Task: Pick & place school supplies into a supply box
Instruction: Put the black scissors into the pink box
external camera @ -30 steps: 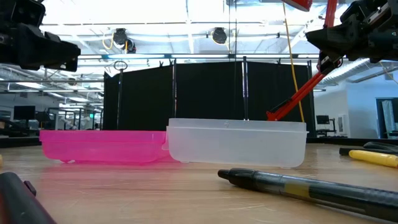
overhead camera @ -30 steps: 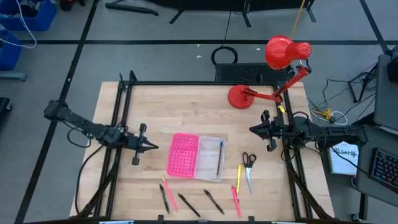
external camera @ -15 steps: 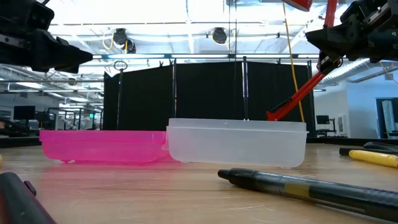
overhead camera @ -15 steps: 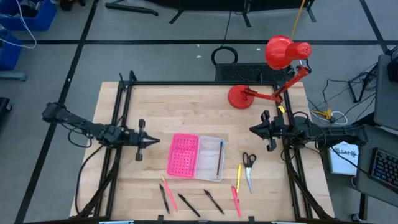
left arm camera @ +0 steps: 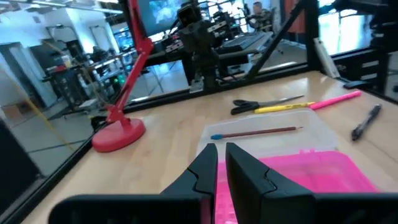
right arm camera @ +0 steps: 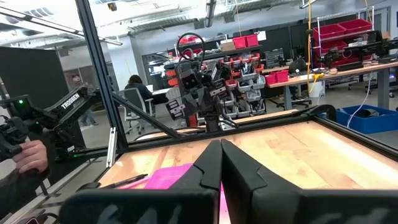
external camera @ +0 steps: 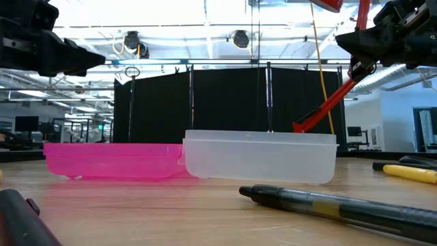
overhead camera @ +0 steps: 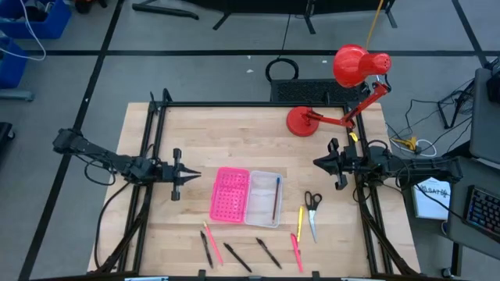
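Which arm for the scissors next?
Right, probably. The right end effector hangs just up-table of the scissors, which lie on the right side of the box. The left end effector is beyond the pink lid.

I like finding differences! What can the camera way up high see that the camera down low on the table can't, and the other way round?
Only the high view shows the round base of the red lamp. It also shows the pencil lying inside the clear box half.

Only the low view shows the room behind the table, with its ceiling lights and black curtain.

Both show the supply box, its pink lid beside the clear half, a black pen on the table, and both arms above the tabletop.
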`<action>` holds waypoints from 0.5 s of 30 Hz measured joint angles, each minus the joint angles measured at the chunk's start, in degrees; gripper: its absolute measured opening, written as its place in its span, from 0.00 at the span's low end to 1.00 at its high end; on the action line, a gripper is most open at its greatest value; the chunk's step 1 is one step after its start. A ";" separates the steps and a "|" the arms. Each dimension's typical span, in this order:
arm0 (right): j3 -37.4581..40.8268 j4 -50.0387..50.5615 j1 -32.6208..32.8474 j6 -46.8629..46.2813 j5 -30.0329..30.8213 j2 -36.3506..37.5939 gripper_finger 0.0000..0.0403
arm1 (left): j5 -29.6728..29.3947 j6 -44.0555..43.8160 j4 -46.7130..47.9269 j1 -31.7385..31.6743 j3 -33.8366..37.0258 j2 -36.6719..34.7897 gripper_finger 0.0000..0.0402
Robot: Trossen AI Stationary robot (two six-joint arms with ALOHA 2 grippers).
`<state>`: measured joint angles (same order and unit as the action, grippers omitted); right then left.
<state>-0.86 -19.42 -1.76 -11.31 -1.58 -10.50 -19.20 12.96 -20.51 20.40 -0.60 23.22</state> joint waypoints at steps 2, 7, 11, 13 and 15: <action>0.00 0.00 -0.02 0.00 0.00 0.00 0.00 | 3.14 2.45 -1.66 0.69 0.00 -0.04 0.10; 0.00 0.00 0.00 0.00 0.00 0.00 0.00 | 4.32 7.97 -3.94 4.24 -0.02 -0.85 0.02; 0.02 -0.02 -0.01 0.00 0.00 -0.01 0.00 | 4.19 12.47 -3.25 7.49 -0.02 -4.56 0.02; 0.00 -0.02 -0.02 0.00 0.00 -0.01 0.00 | 3.79 14.92 -3.21 8.18 -0.02 -6.99 0.02; 0.00 -0.02 -0.02 0.00 0.00 0.00 0.00 | 2.51 16.17 -2.59 8.06 -0.08 -9.47 0.01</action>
<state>-0.86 -19.44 -1.78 -11.31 -1.58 -10.50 -16.68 29.13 -23.10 28.45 -0.68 13.76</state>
